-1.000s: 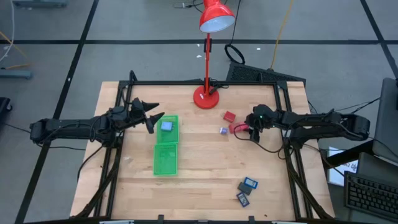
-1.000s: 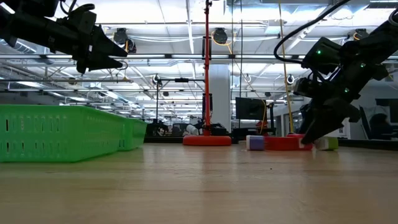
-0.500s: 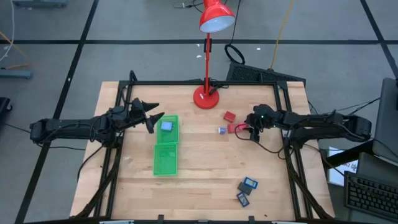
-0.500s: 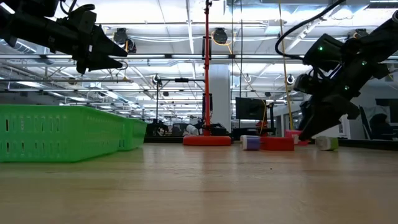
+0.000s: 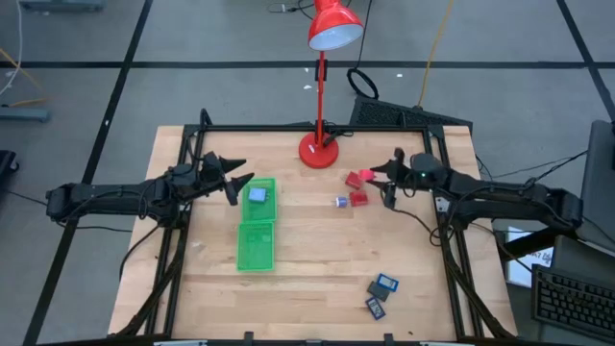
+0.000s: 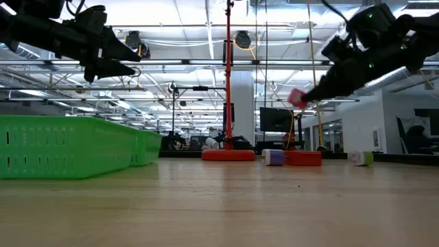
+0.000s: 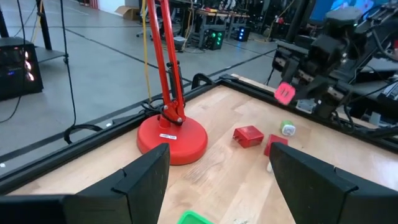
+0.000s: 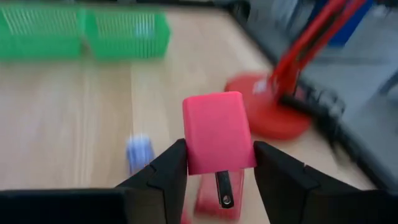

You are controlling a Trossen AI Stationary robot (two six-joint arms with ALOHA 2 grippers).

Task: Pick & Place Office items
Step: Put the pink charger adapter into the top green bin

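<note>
1. Pincer work first: my right pincer (image 5: 377, 177) is clamped on a small pink-red block (image 8: 217, 134), which sits squeezed between my two dark fingers (image 8: 163, 174).
2. In the low view that block (image 6: 297, 98) hangs clear above the desk (image 5: 307, 279), with nothing under it touching.
3. Seen from above, the held block (image 5: 365, 176) is right of the red lamp base (image 5: 318, 150), toward the far side of the desk.
4. Another red block (image 5: 358, 198) lies flat on the desk just near of my right pincer, with a small whitish-blue bit (image 5: 342, 202) just left of it.
5. Two dark rectangles with blue faces (image 5: 381, 286) lie together near the desk's near right corner, well apart from the rest.
6. My left pincer (image 5: 233, 173) hovers spread wide and empty beside the far end of the green tray (image 5: 256, 250).
7. A blue piece (image 5: 258, 194) rests in the tray's far compartment.
</note>
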